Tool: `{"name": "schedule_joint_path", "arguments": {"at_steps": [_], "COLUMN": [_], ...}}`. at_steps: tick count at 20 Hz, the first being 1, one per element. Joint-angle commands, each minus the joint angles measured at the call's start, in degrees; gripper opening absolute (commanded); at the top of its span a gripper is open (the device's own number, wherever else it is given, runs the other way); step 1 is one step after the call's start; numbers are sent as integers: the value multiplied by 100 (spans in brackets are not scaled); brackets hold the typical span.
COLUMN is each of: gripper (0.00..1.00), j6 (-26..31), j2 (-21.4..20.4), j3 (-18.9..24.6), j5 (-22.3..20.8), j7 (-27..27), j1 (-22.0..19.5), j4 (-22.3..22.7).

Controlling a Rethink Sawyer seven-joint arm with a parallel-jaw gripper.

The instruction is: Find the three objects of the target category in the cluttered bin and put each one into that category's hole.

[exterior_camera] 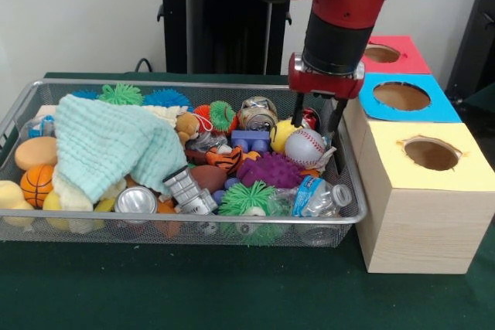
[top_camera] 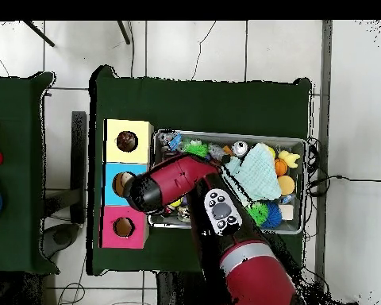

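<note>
Covering table [exterior_camera: 232, 291]: green cloth (tiled floor [top_camera: 225, 48])

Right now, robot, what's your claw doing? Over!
Claw open, empty, fingers down in the bin's corner by the boxes. Baseball just in front of it. Teal cloth covers toys at the other end.

Even, soft indoor light, seemingly from above; faint shadows under the wire basket [exterior_camera: 23, 106] on the bench [exterior_camera: 232, 291]; slight overall blur softens details.

wall [exterior_camera: 85, 13]: plain pale | floor [top_camera: 225, 48]: light tiles, cables | table [exterior_camera: 155, 291]: dark green cloth
</note>
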Motion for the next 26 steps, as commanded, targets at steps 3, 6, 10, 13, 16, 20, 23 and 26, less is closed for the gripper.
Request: {"name": "schedule_joint_path", "arguments": {"at_steps": [3,6,10,13,16,20,23,26], "gripper": [100,100,100,100,100,100,100,100], "j6": [449,362,310,112,-49,-185,-353,-419], "j2": [-237,-9,48,142,230,364,370,410], "j3": [-44,-112,-244,-317,-317,-252,-270,-260], "j5": [307,338,363,339,294,255,208,229], "j7": [-9,90,225,296,245,67,124,155], "j1": [204,262,360,384,359,268,264,245], "j4": [-481,-711,-800,-769,-810,-908,-889,-897]}}
